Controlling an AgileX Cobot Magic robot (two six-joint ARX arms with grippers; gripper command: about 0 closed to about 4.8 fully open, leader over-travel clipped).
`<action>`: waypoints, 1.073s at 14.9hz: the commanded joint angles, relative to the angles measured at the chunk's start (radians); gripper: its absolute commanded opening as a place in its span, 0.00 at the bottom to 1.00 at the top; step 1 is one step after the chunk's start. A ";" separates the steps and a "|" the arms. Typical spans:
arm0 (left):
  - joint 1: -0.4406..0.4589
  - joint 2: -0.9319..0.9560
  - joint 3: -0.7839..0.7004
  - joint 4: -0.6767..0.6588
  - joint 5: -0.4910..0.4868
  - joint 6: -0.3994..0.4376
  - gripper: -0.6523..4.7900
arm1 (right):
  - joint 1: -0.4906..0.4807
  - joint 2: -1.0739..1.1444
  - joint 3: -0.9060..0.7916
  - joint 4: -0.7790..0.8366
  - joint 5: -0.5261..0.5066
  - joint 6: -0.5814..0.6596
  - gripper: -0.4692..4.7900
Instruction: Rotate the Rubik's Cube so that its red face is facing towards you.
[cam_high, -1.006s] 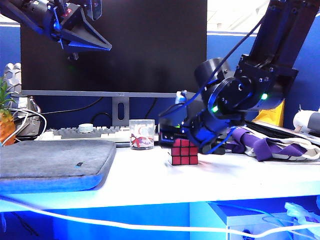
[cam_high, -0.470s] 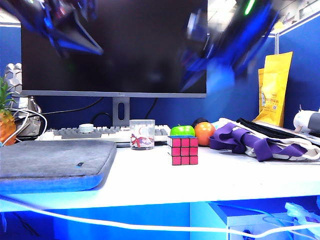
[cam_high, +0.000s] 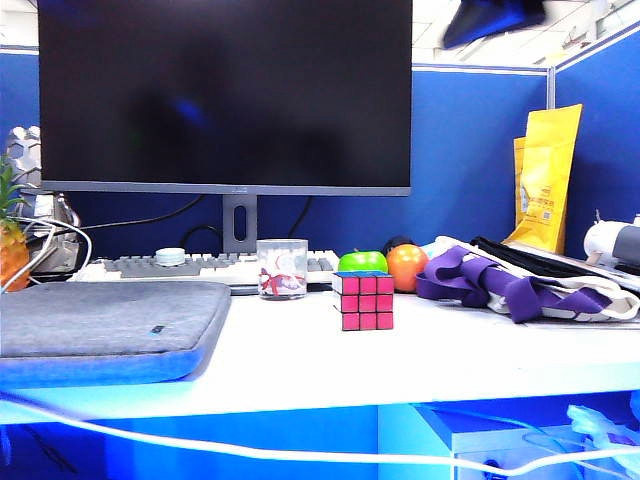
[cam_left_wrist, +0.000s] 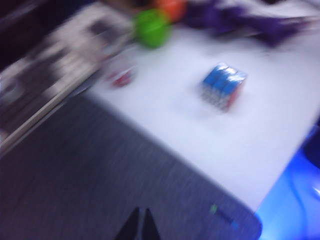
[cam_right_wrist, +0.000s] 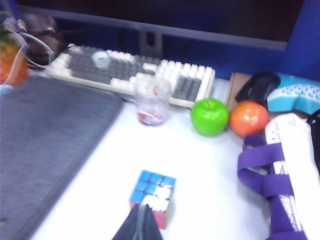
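**Cube sits alone on the bench, red side to the front**

The Rubik's Cube (cam_high: 363, 301) stands on the white bench (cam_high: 420, 360), near the middle of the exterior view. Nothing is touching it. Its red face (cam_high: 363, 304) points straight at that camera, with nine pinkish-red squares and black lines between them. The top of the cube is blue, and you can see that best in the right wrist view (cam_right_wrist: 152, 198).

Behind the cube, near it, is a clear cup (cam_high: 282, 268) with a red picture on it. To the right of the cup are a green apple (cam_high: 362, 262) and an orange fruit (cam_high: 407, 267), side by side. Behind them all is a keyboard (cam_high: 190, 266) and a big black screen (cam_high: 225, 95). A grey pad (cam_high: 105, 325) lies on the left of the bench. A purple and white bag (cam_high: 520, 280) lies on the right.

The left hand (cam_left_wrist: 139, 227) is up high over the grey pad, low in its blurry picture. Its two fingers are pressed together and pinch nothing. The right hand (cam_right_wrist: 139, 225) hangs above the cube, at the bottom edge of its picture. Its fingers are pressed together too, and they pinch nothing. In the exterior view only a dark blurry bit of an arm (cam_high: 495, 20) shows at the top right.
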 joint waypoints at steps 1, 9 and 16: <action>-0.002 -0.253 -0.263 0.208 -0.025 -0.094 0.11 | 0.040 -0.193 -0.220 0.174 0.044 0.055 0.10; -0.002 -0.788 -0.780 0.483 -0.050 -0.401 0.11 | 0.046 -0.381 -0.664 0.333 0.015 0.147 0.11; -0.002 -0.794 -0.949 0.546 -0.057 -0.486 0.11 | 0.046 -0.379 -0.812 0.474 0.000 0.140 0.11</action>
